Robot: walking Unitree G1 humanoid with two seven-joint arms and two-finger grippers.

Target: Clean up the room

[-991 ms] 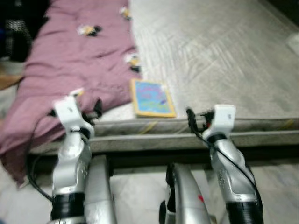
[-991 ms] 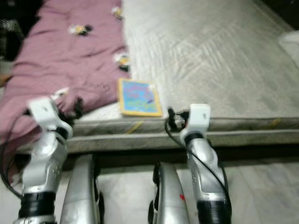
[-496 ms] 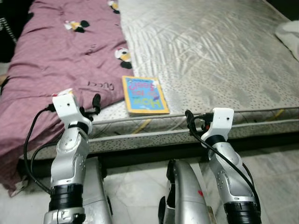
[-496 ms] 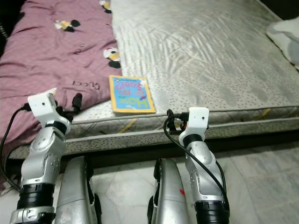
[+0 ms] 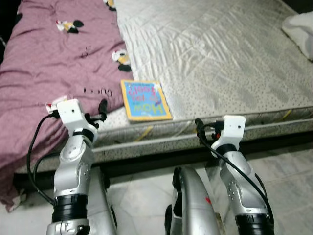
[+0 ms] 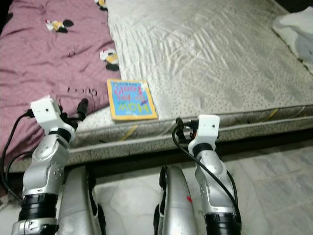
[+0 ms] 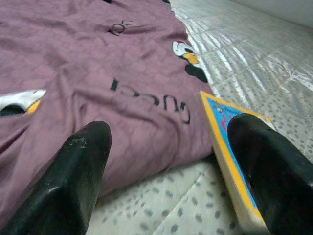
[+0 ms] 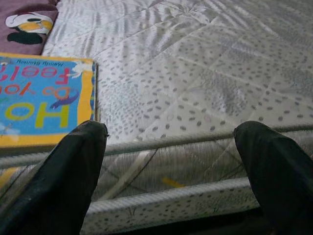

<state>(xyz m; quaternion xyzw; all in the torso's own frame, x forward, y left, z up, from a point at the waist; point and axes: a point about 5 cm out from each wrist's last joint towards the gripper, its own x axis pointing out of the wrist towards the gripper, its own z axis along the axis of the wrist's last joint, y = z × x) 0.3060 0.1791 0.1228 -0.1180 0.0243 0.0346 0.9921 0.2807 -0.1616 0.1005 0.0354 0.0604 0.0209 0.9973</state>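
Grey quilted mattress [image 5: 220,54] ahead over pale floor tiles [image 5: 142,196], mauve blanket [image 5: 54,63] draped on its left part, yellow-edged book [image 5: 145,100] flat near the front edge just beside that blanket, left gripper [image 7: 166,166] and right gripper [image 8: 171,161] both spread wide, holding nothing, the right one short of the mattress edge.

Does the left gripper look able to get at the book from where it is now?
Probably yes. The left gripper is open at the mattress edge, with the book flat just ahead, uncovered; the purple blanket lies beside it.
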